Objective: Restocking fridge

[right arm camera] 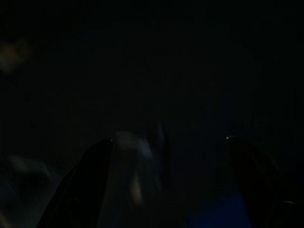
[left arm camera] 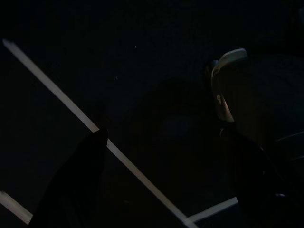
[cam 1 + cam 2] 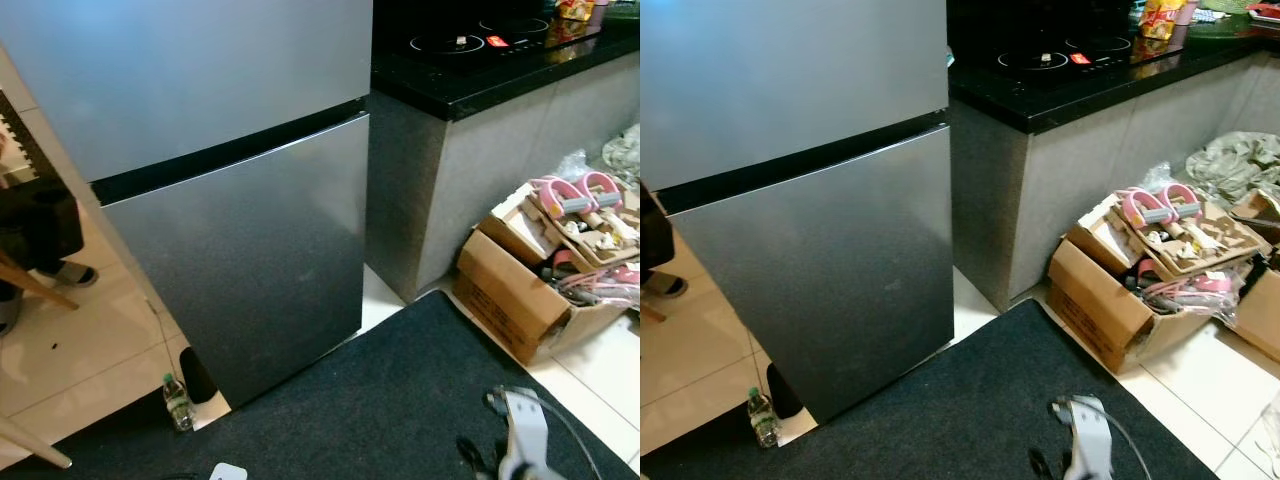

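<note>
The right arm (image 3: 522, 432) hangs low over the dark mat (image 3: 380, 400), silver wrist and cable catching light. Seen from the wrists, both grippers' black fingers (image 2: 76, 180) stand apart in deep shade.

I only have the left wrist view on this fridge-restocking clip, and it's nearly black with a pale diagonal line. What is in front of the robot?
Observer: A grey two-door fridge, with both doors shut.
Operator: Is there anything to stock it with?
Observer: A small plastic bottle stands on the floor at the fridge's lower left corner.
Operator: What is beside the fridge?
Observer: On its right is a black countertop with a cooktop, and below that an open cardboard box of clutter sits on the floor.
Operator: And underfoot?
Observer: A dark mat lies in front of the fridge.
</note>
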`<state>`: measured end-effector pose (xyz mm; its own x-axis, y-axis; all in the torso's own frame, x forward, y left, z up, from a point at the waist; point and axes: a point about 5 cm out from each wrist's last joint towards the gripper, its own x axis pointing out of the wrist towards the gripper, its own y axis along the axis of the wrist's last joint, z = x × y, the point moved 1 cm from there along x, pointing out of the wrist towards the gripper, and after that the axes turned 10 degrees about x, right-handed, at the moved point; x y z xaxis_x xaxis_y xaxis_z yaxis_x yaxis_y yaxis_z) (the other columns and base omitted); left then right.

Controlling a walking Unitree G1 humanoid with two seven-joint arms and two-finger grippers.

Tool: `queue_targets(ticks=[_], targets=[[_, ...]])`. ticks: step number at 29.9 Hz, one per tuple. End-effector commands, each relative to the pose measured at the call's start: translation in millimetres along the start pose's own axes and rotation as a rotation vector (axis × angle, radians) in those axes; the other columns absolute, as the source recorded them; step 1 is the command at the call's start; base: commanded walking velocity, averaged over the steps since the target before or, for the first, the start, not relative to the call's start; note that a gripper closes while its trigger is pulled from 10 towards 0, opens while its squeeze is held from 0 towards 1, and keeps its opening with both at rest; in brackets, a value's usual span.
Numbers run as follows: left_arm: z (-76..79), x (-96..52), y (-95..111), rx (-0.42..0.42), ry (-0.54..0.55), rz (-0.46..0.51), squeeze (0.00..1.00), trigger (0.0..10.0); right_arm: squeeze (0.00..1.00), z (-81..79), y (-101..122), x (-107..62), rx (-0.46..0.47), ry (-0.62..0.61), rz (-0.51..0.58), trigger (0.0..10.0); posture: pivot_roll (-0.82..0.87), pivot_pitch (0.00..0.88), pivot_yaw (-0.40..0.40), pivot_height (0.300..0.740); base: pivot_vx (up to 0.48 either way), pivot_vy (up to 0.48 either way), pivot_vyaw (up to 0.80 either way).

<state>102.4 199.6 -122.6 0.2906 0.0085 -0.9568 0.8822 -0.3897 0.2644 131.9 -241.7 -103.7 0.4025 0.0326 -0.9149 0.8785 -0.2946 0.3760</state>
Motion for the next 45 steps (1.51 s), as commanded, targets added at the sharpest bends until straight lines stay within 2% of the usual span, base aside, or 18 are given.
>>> queue_targets(ticks=[1, 10, 19, 45], targets=[[0.8, -0.9, -9, 0.002, -0.006, -0.029, 0.00, 10.0, 0.00, -3.4, 6, 1.3, -0.031, -0.009, 0.013, 10.0, -0.04, 0.000, 0.030, 0.740, 0.000, 0.000, 0.77], [0.2, -1.2, -11, 0.024, -0.009, -0.036, 0.00, 10.0, 0.00, -4.3, 9, 2.1, -0.159, -0.036, -0.002, 10.0, -0.04, 0.000, 0.029, 0.740, 0.000, 0.000, 0.77], [0.9, -0.7, -8, 0.034, 0.000, -0.028, 0.00, 10.0, 0.00, -7.8, 13, 3.3, -0.221, -0.043, -0.005, 10.0, -0.04, 0.000, 0.023, 0.740, 0.000, 0.000, 0.77], [3.6, -0.3, -7, 0.046, -0.008, -0.030, 0.00, 10.0, 0.00, -13.6, 4, 5.2, -0.251, -0.042, -0.030, 10.0, -0.03, 0.000, 0.031, 0.740, 0.000, 0.000, 0.77]])
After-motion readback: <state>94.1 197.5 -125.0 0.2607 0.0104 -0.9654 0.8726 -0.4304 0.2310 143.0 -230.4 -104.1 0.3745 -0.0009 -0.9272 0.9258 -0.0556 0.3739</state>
